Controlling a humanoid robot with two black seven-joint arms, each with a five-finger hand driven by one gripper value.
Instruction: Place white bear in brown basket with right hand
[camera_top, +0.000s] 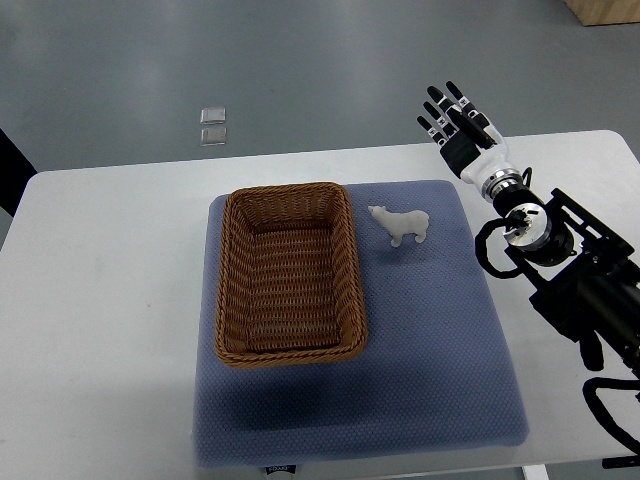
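A small white bear (401, 225) stands on the blue mat (420, 340), just right of the brown wicker basket (235, 280). The basket is rectangular and holds nothing. My right hand (456, 118) hovers beyond the table's far edge, up and to the right of the bear, clear of it. Its fingers are stretched out straight and hold nothing. The right arm runs down the picture's right side.
The mat lies on a white table (100, 300). Two small clear squares (212, 124) lie on the grey floor past the table's far edge. A wooden corner (605, 10) shows at the top right.
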